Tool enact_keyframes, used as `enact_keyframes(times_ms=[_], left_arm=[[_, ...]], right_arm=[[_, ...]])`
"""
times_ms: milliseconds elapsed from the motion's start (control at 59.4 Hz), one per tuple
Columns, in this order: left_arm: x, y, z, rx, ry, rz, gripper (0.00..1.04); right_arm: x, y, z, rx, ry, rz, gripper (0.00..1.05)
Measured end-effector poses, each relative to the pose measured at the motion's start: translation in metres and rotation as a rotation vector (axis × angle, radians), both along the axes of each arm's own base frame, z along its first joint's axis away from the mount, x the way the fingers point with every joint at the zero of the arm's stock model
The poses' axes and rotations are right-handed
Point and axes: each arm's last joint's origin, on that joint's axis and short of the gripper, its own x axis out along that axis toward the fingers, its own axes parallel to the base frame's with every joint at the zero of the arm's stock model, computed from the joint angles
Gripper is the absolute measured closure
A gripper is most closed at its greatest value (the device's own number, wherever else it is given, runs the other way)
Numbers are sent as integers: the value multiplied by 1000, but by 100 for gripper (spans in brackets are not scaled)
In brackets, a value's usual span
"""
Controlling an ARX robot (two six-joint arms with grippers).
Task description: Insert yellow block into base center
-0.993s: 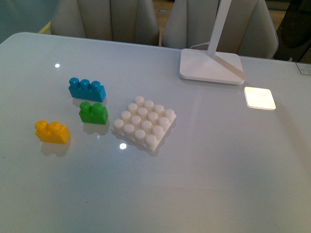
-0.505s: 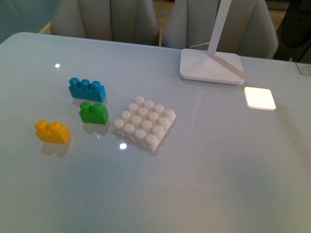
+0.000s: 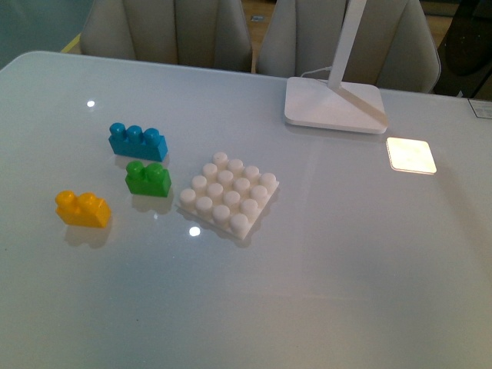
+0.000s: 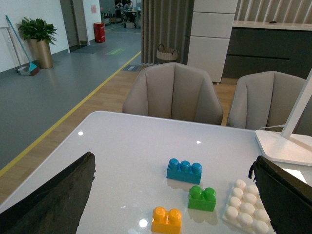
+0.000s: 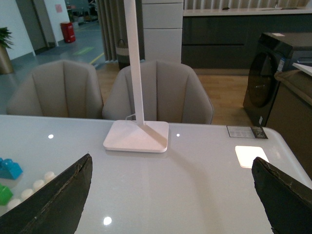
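Note:
The yellow block (image 3: pixel 82 209) lies on the white table at the left, two studs up; the left wrist view shows the yellow block (image 4: pixel 166 220) low between the dark fingers. The white studded base (image 3: pixel 228 194) sits near the table's middle, and the base (image 4: pixel 245 213) shows beside the inner edge of one finger. My left gripper (image 4: pixel 173 195) hangs open above the table, well short of the bricks. My right gripper (image 5: pixel 170 195) is open too, over bare table. Neither arm appears in the front view.
A green brick (image 3: pixel 147 179) and a blue brick (image 3: pixel 137 141) stand between the yellow block and the base. A white lamp foot (image 3: pixel 334 104) with its slanted stem sits at the back right. A bright square patch (image 3: pixel 410 155) lies to its right. Chairs line the far edge.

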Motion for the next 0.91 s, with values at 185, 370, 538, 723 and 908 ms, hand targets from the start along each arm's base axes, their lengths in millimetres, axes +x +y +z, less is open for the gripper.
enact_keyframes(times_ms=[185,370,538,723,908], left_arm=[[0,0,0,0,0,0,7],[1,-1,0,-92,285,-54,7],[15,-9,-2,-154,494,-61,7],[41,-26,5,-146,453,-114,7],[75,-45,-11,-125,480,-144,7]], right_arm=[[0,0,0,0,0,0,9],[0,0,0,0,0,0,9],[0,0,0,0,0,0,9],[0,0,0,0,0,0,9],[0,0,0,0,0,0,9]])
